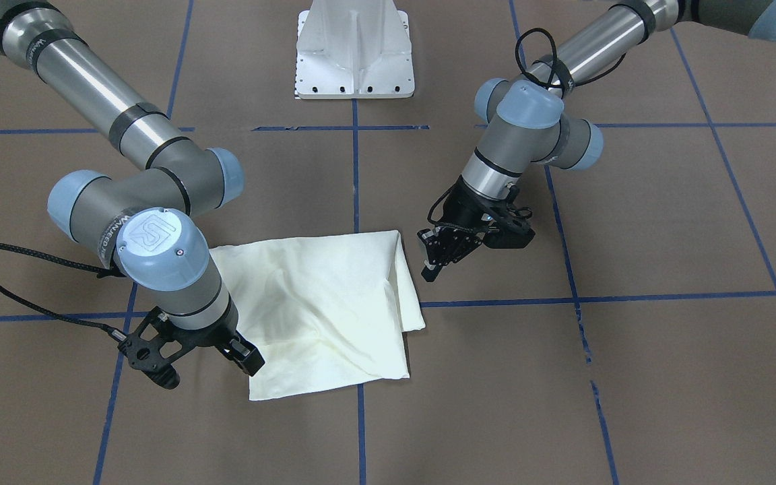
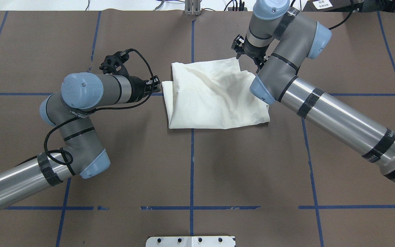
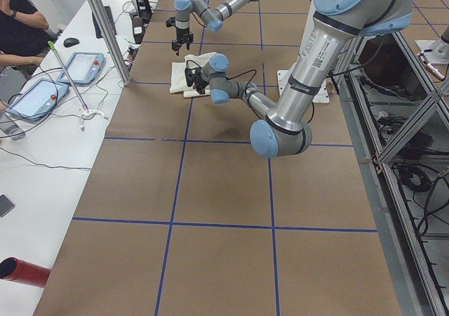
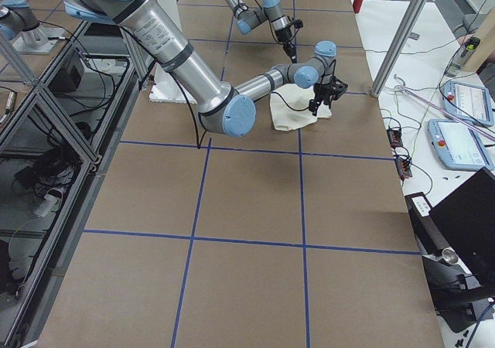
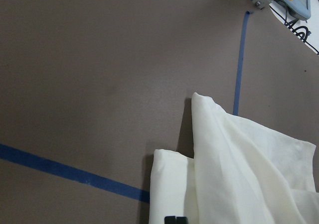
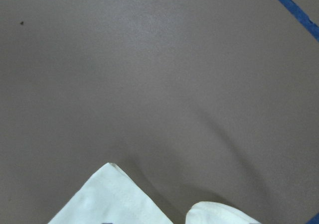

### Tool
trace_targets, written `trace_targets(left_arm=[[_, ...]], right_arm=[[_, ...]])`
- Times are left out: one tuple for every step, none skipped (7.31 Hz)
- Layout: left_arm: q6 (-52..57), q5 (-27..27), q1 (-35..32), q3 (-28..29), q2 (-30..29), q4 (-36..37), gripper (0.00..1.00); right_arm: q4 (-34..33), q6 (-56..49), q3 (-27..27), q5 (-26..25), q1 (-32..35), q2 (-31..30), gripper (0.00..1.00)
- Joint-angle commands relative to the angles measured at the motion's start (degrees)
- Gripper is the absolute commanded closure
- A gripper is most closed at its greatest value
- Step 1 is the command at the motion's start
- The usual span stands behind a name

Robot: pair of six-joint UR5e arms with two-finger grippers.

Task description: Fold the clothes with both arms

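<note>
Mid-fold, the left black pincer (image 2: 157, 85) and right black pincer (image 1: 243, 356) are hanging at edges of the cream-white folded shirt (image 2: 214, 96), the left one shut and the right one wide open. Each is likely needing to pinch a corner next.

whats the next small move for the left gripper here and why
Probably ease the left gripper down and in onto the edge of the shirt beside it, then pinch. It hangs just off that side, where the folded layers lie offset, while the right gripper sits at a corner on the other side.
</note>
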Motion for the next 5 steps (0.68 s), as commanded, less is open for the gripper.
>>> trace_targets(left_arm=[[0.06,1.03,0.11,-0.18,-0.03,0.00,1.00],[0.06,1.03,0.11,-0.18,-0.03,0.00,1.00],[0.06,1.03,0.02,-0.18,-0.03,0.00,1.00],[0.06,1.03,0.11,-0.18,-0.03,0.00,1.00],[0.06,1.03,0.11,-0.18,-0.03,0.00,1.00]], right_arm=[[0.10,0.13,-1.37,1.44,-0.52,0.87,0.22],[0.10,0.04,-1.37,2.06,-0.61,0.97,0.43],[0.19,-0.05,-1.37,2.06,-1.39,0.79,0.47],[0.19,-0.05,-1.37,2.07,-2.36,0.44,0.48],[0.19,1.00,-1.37,2.07,-2.37,0.44,0.99]])
